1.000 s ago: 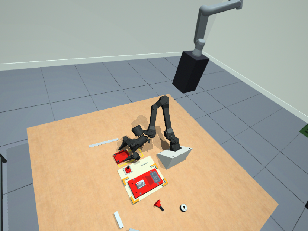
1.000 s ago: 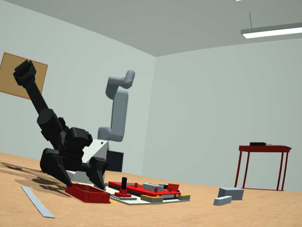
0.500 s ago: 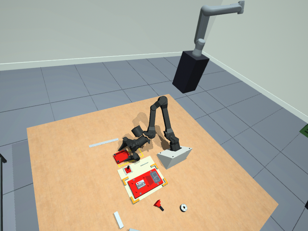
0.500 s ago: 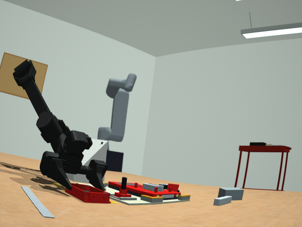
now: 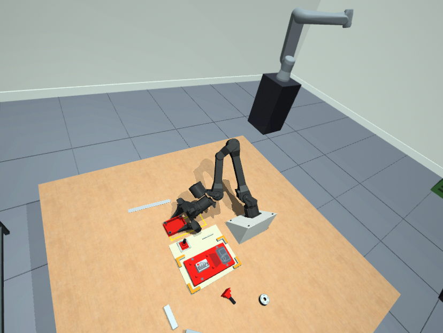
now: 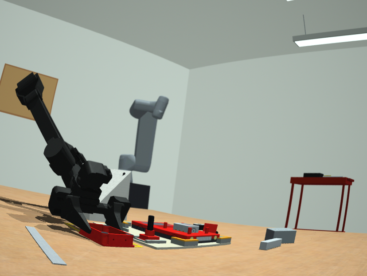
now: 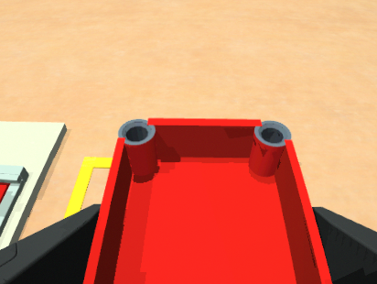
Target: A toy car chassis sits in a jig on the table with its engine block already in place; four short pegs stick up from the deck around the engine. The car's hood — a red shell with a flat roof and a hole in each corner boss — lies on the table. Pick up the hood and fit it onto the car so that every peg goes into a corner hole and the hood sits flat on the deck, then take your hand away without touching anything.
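Note:
The red hood (image 5: 170, 227) (image 6: 117, 241) (image 7: 206, 192) lies upside down on the table, open side up, its flat roof underneath. Two hollow corner bosses show at its far end in the wrist view; its near end is out of that view. My gripper (image 5: 176, 225) (image 6: 105, 230) (image 7: 208, 218) is shut on the hood, one finger against each long side wall. The red chassis (image 5: 190, 269) (image 6: 154, 227) sits in the jig (image 5: 195, 236) (image 6: 161, 246), with the engine block (image 5: 202, 265) (image 6: 185, 227) on its deck and short pegs around it.
A red piece with a black post (image 5: 184, 244) (image 6: 150, 222) stands on the jig board near the hood. A yellow outline (image 7: 80, 192) is beside the hood. A thin grey strip (image 5: 149, 205) (image 6: 45, 246), a red-and-black piece (image 5: 226, 294) and a grey bar (image 5: 170, 316) (image 6: 270, 243) lie on the table.

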Tool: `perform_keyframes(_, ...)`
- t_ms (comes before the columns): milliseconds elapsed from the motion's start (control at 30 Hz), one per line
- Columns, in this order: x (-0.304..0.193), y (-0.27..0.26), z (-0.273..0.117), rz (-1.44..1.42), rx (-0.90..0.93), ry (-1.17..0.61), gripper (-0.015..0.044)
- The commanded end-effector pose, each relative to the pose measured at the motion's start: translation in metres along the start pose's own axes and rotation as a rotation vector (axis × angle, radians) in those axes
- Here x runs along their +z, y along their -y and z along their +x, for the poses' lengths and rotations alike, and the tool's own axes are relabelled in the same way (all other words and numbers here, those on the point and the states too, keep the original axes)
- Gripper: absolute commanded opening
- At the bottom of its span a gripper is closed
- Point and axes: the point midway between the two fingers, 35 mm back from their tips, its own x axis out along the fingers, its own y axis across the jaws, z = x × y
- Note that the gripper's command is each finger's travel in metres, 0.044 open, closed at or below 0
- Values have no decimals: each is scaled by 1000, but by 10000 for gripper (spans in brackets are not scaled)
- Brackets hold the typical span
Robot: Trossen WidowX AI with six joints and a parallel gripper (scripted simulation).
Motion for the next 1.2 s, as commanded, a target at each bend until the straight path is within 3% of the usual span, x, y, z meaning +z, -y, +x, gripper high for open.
perform_keyframes(0, 0, 0, 0, 0, -2, -1, 328)
perform_keyframes(167, 0, 0, 0, 0, -2, -1, 295)
perform_keyframes(533, 28, 1, -11, 2, 1, -1, 6)
perform_keyframes(1167, 64, 0, -36, 16, 0, 2, 0)
